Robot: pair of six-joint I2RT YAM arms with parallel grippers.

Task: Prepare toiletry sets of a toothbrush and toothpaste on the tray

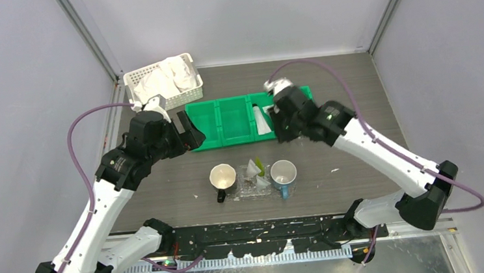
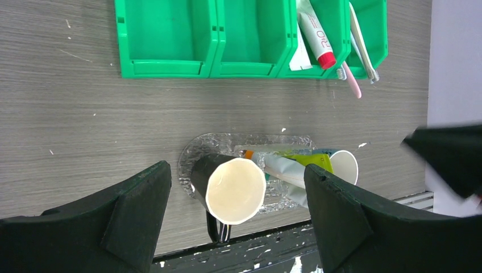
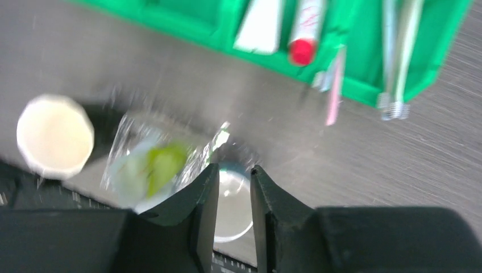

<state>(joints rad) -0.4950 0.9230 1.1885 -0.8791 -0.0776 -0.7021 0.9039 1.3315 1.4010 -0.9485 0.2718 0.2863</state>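
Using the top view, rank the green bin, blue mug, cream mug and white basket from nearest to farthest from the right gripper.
1. green bin, directly under the right gripper.
2. blue mug, nearer the arm bases.
3. cream mug, left of the blue mug.
4. white basket, far left corner.

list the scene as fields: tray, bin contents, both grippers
tray: clear plastic, between black mug and blue mug
on tray: yellow-green toothpaste tube; toothbrush cannot be made out
green bin: red-capped toothpaste tube, pink toothbrush poking over its edge, second toothbrush
left gripper: wide open, empty
right gripper: jaws a narrow gap apart, empty
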